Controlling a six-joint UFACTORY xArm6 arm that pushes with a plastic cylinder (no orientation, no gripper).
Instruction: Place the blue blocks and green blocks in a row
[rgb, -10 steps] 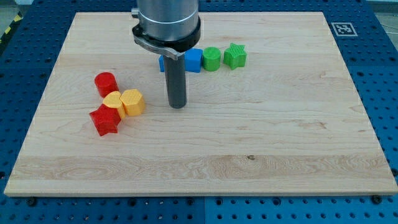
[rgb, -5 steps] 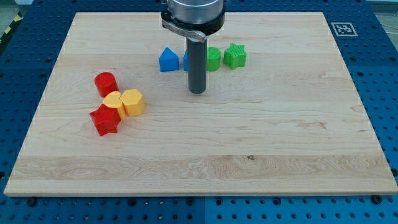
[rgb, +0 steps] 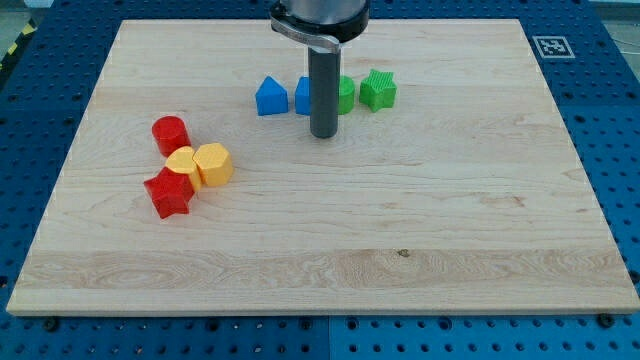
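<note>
Four blocks are already sitting in a row near the worktop's (rgb: 560, 250) top: blue house-shaped block (rgb: 270, 97), blue block (rgb: 303, 96), green block (rgb: 345, 95), green star-shaped block (rgb: 378, 90). My tip (rgb: 323, 135), a bare rod with no end effector jaws, is hovering just below them; the row looks nearly finished.

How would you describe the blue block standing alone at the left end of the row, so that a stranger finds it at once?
Start at the wooden board and find the short row of blue and green blocks near the view's top. The blue house-shaped block is its leftmost piece, with a pointed top. Unlike the other blue block, it stands clear of my tip.
</note>
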